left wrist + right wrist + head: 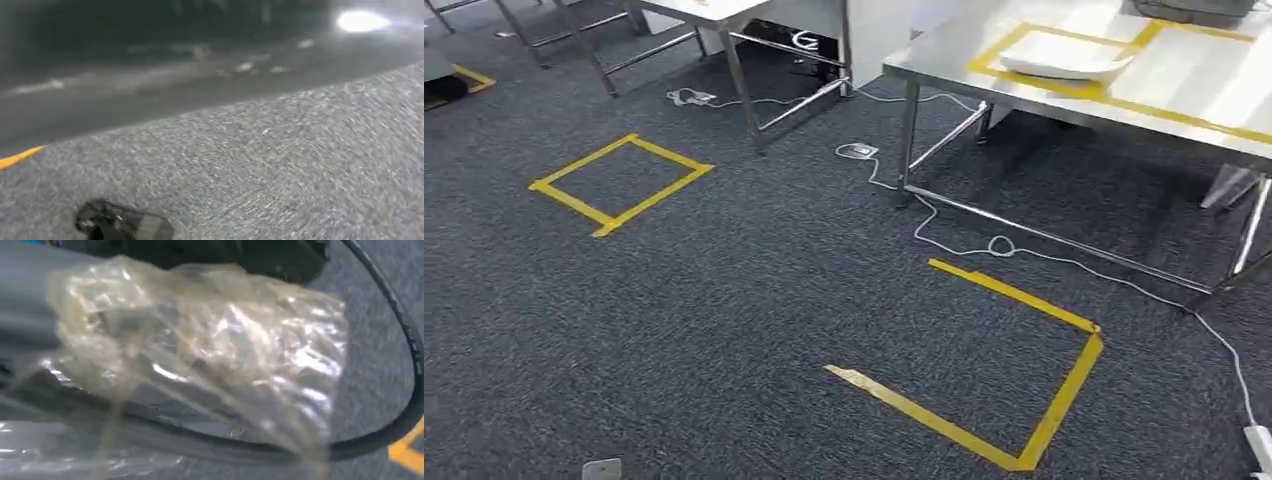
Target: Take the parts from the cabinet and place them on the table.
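While I carry it across the carpet, the clear plastic bag of parts [200, 355] sits right against my right hand [25, 305], crumpled and glossy, with grey pieces dimly visible through the film. The blur hides my fingers, so I judge them clasped on the bag rather than see it. It rides low at my side, probably to keep it steady while I walk. My left hand [120, 225] hangs over the carpet as a dark smear; whether its fingers are spread or curled I cannot tell.

On the floor, at five o'clock in my head view, lies a yellow tape outline [1024, 400], most likely my standing mark. Beyond it, at one o'clock, stands the steel surface [1224, 100] with a taped rectangle [1074, 88] around a white tray [1064, 55], the likely drop spot. A white cable [984, 240] trails beneath it, a snag risk.
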